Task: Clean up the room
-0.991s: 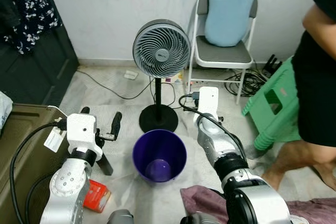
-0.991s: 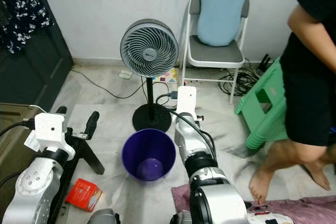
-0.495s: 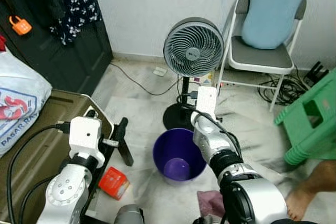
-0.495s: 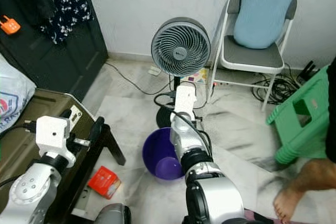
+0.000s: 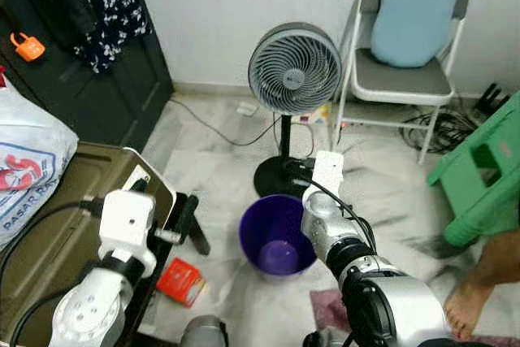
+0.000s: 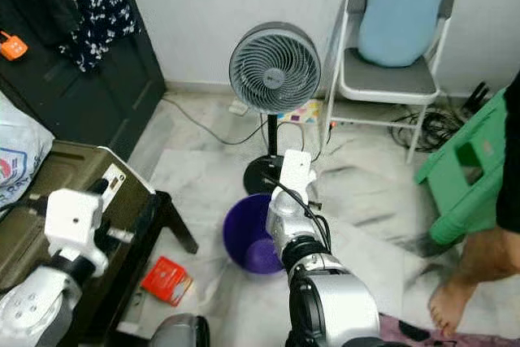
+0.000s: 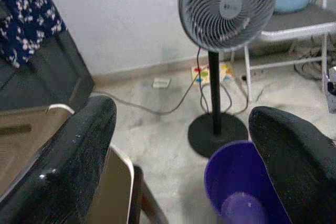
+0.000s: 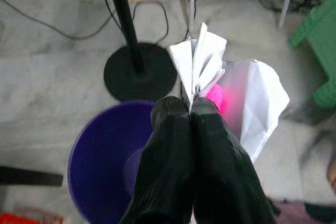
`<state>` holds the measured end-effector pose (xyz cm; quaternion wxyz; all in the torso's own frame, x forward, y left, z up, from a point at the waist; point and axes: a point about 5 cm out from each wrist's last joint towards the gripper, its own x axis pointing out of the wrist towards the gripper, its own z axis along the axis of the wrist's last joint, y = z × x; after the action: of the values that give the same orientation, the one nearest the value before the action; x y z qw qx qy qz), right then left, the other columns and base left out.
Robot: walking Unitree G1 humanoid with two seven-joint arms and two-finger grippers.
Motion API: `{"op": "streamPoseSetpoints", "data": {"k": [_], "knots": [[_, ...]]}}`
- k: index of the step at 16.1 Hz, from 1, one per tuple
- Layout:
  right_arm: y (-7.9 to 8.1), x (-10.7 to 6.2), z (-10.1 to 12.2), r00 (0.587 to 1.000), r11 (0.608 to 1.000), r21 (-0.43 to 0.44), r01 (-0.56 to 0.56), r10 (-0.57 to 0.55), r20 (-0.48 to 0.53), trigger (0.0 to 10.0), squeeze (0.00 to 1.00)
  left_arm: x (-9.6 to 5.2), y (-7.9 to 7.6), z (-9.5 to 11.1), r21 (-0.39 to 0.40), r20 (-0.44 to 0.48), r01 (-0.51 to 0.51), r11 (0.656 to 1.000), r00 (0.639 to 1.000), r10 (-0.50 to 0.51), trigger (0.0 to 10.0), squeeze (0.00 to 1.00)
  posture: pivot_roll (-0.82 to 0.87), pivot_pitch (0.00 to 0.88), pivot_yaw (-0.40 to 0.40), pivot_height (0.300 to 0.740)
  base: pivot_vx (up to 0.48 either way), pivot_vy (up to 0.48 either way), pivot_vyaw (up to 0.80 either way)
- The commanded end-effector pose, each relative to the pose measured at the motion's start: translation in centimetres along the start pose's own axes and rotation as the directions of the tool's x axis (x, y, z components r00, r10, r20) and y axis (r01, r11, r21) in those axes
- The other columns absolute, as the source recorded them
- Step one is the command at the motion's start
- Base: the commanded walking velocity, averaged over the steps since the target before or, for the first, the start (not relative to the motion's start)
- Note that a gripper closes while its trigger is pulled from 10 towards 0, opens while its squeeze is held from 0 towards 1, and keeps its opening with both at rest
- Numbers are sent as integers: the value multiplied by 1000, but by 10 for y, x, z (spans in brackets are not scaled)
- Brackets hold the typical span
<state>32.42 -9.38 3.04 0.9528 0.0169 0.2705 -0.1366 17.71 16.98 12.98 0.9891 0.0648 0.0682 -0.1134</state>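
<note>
Above the purple bin (image 8: 100,161), I am pinching a crumpled white paper (image 8: 220,93) in my right fingers (image 8: 191,129), just beside the rim. Next I am needing to centre over it and release. My left fingers (image 7: 79,145) are hanging spread, idle.

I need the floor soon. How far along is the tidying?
Nothing looks binned yet: the purple bin appears empty. In hand: the right gripper pinches crumpled white paper just above the bin. Left: a red packet on the floor.
</note>
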Motion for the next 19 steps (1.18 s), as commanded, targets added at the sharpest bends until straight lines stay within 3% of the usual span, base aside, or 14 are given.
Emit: {"op": "streamPoseSetpoints", "data": {"k": [1,7,13,19], "knots": [[3,-2,-4,1000,1000,17,0,1,-12,10000,0,-7,1,3,21,-14,9,1000,1000,-8,10000,0,207,118,87,740,0,0,0],[12,-5,-2,1000,999,52,12,-11,-8,10000,0,-39,6,7,54,-105,27,998,994,-22,10000,0,251,190,166,740,0,0,0],[24,-10,0,1000,996,93,3,-2,-13,10000,0,-53,10,10,69,-166,75,995,984,-62,10000,0,257,237,205,740,0,0,0],[21,-7,18,999,992,126,-5,-2,51,10000,0,-60,14,13,79,-198,90,993,977,-73,10000,0,270,251,222,740,0,0,0]]}}
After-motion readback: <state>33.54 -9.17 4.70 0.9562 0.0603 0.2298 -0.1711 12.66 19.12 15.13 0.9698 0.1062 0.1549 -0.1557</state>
